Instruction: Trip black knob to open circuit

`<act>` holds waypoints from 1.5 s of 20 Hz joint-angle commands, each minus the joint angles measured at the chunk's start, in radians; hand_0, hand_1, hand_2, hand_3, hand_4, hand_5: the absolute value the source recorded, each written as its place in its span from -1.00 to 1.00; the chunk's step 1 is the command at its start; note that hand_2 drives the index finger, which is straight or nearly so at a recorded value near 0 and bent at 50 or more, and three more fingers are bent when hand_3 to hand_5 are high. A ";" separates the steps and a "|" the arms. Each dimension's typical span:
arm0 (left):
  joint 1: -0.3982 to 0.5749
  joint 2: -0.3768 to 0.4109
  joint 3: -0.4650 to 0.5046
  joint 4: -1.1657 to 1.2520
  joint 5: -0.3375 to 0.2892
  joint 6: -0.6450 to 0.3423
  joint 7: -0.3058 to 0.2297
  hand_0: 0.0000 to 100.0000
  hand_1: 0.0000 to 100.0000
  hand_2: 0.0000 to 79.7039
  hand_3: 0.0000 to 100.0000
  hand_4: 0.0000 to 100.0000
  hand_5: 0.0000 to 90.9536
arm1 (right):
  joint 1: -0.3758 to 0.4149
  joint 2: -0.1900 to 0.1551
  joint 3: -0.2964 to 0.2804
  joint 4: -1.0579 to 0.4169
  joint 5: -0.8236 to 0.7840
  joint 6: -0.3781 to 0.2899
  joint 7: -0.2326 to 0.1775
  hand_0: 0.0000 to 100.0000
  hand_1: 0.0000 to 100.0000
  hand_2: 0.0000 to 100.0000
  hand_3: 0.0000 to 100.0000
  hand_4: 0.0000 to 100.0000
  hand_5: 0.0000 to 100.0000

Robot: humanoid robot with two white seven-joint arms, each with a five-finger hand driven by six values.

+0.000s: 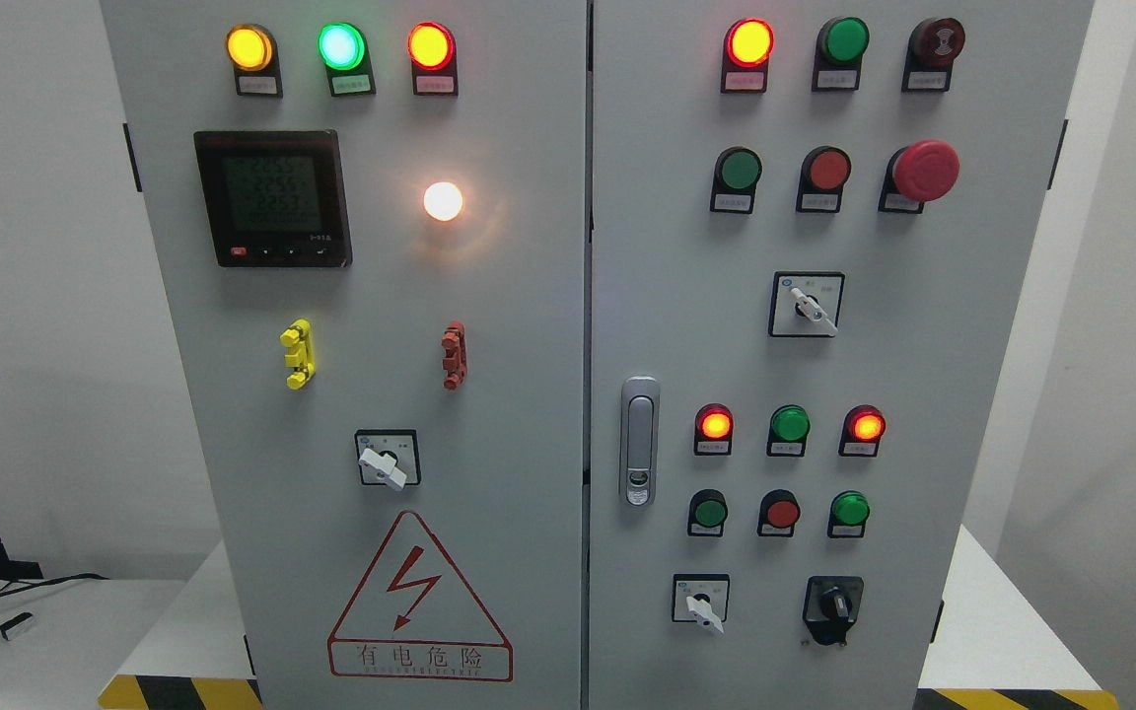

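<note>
The black knob [833, 600] sits at the lower right of the frame, on the right-hand door of the grey electrical cabinet [529, 394], in its own dark square bezel. It lies just to the right of a white-handled selector switch [701, 602] and below a row of three small push buttons, the nearest of them green [849, 510]. Its raised grip ridge stands roughly upright, perhaps tipped a little to the left; the markings around it are too small to read.

Neither robot hand is in view, so nothing can be said of the fingers: whether they are spread, pressed together or pinching anything cannot be told. The task looks not yet begun.

As to handling, the knob is most likely a rigid moulded plastic rotary switch, fixed to the door. It will not lift or slide; it should only turn about its own axis, probably against a spring detent that gives with a snap. The surface looks smooth and slightly glossy, so a loose pinch may slip. The best hold would be across the raised ridge, with fingers on its two flat sides, then a twist of the wrist. The neighbouring white-handled selector switch and the buttons above stand near enough that a wide approach could knock them. The cabinet rests on a white tabletop [992, 621] edged with yellow and black hazard tape [1012, 698].
</note>
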 commanded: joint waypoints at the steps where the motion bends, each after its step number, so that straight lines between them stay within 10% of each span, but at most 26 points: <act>1: 0.000 -0.001 0.000 0.000 -0.031 0.001 0.001 -0.76 -0.22 -1.00 -1.00 -1.00 -1.00 | -0.024 -0.121 -0.205 -0.429 -0.073 0.003 -0.051 -0.64 0.07 -0.55 0.52 0.34 0.33; 10: 0.000 0.000 0.000 0.000 -0.031 0.001 0.001 -0.76 -0.22 -1.00 -1.00 -1.00 -1.00 | -0.270 -0.328 -0.277 -0.347 -0.264 0.152 -0.097 -0.51 0.15 -0.50 0.97 0.78 0.74; 21: 0.000 0.000 0.000 0.000 -0.031 0.001 0.001 -0.76 -0.22 -1.00 -1.00 -1.00 -1.00 | -0.646 -0.325 -0.265 -0.357 -0.257 0.440 -0.097 -0.47 0.18 -0.47 1.00 0.86 0.78; 30: 0.000 0.000 0.000 0.000 -0.031 0.001 0.001 -0.76 -0.22 -1.00 -1.00 -1.00 -1.00 | -0.729 -0.286 -0.149 -0.333 -0.211 0.451 -0.098 -0.42 0.27 -0.47 1.00 0.89 0.81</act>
